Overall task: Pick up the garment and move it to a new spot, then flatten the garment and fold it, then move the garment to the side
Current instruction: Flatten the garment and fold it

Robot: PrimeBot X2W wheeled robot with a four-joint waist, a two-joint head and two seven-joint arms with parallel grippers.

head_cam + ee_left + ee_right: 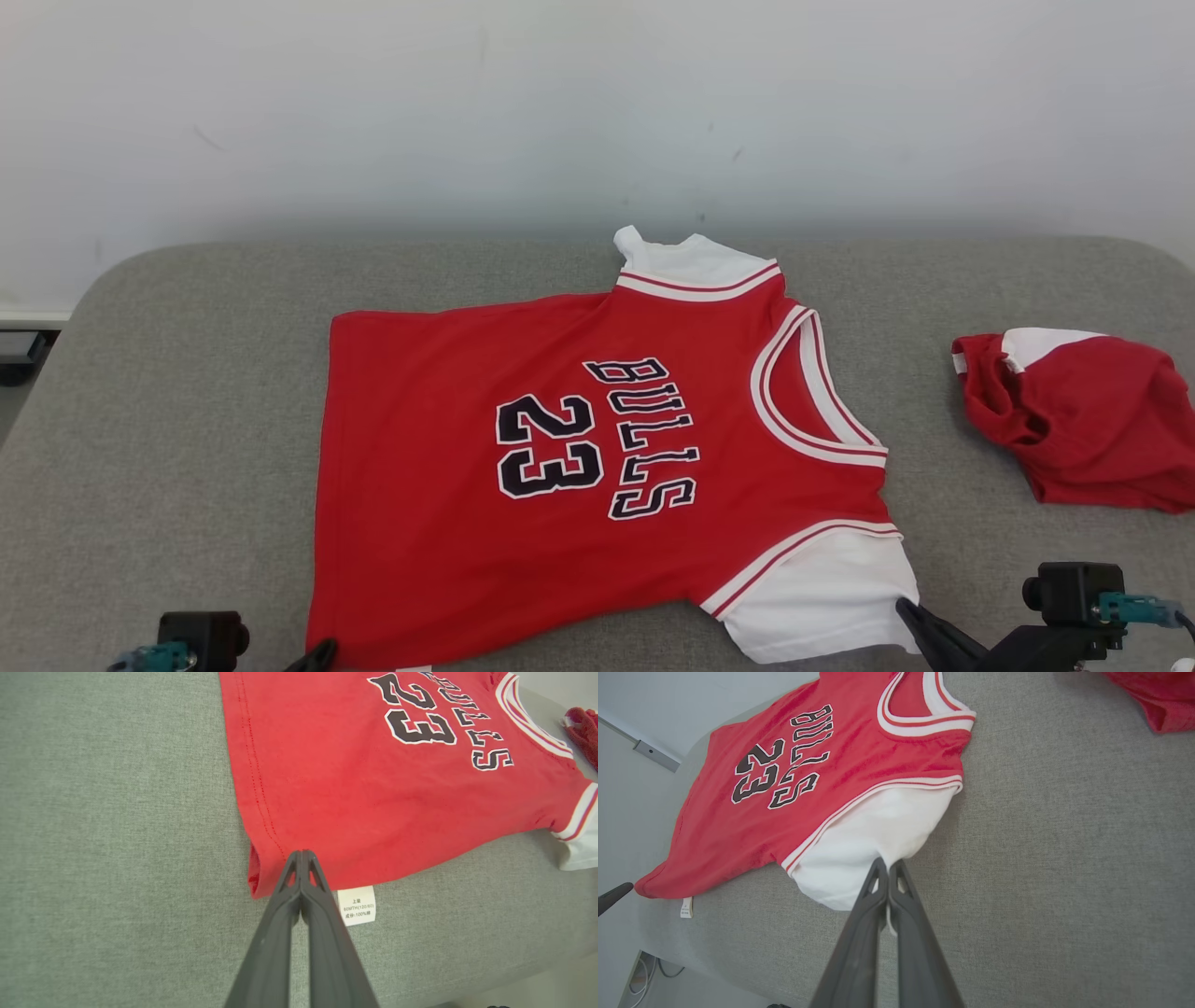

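The garment [579,448] is a red jersey with white sleeves, "BULLS" and "23" in black. It lies spread flat on the grey cushion, neck to the right. My left gripper [302,853] is shut on the jersey's near hem corner [266,872], close to a white care label [356,905]. Its tip also peeks up at the bottom of the head view as my left gripper [322,647]. My right gripper [887,862] is shut on the edge of the near white sleeve [873,835]. From the head it is my right gripper [904,607] at that sleeve's corner.
A second red and white garment [1083,420] lies crumpled at the cushion's right end. The grey cushion [187,420] has bare room to the left of the jersey. A pale wall rises behind, and the cushion's front edge [514,975] runs just below the grippers.
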